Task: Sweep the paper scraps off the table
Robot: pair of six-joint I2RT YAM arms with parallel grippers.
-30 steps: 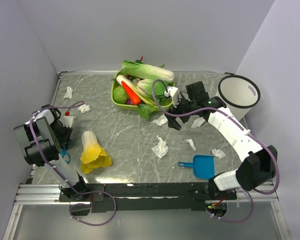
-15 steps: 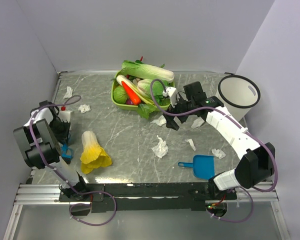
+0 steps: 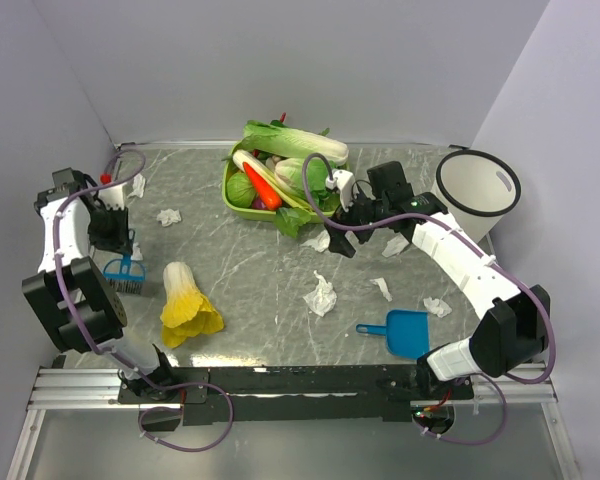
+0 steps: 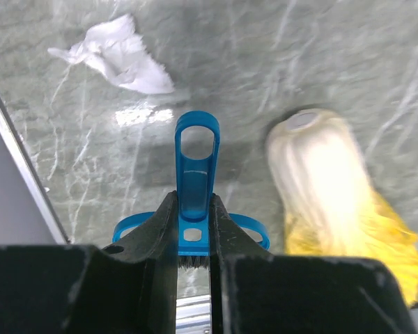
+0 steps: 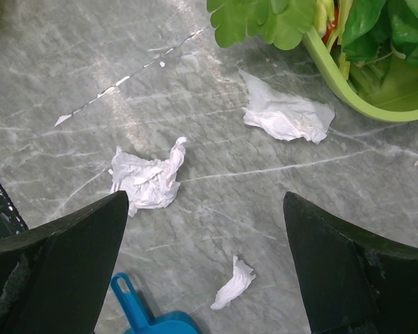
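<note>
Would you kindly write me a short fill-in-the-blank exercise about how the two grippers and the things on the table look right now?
The left gripper is shut on a blue ____.
The right gripper, above paper scraps, has its jaws ____.
The dustpan on the table is ____ in colour.
The vegetables sit in a ____ basket.
Missing words: brush; open; blue; green.

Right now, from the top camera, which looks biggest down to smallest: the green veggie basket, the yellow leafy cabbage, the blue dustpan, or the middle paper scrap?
1. Green plastic basket of vegetables
2. Yellow-and-white leafy cabbage
3. Blue plastic dustpan, handle included
4. Central crumpled white paper scrap
</note>
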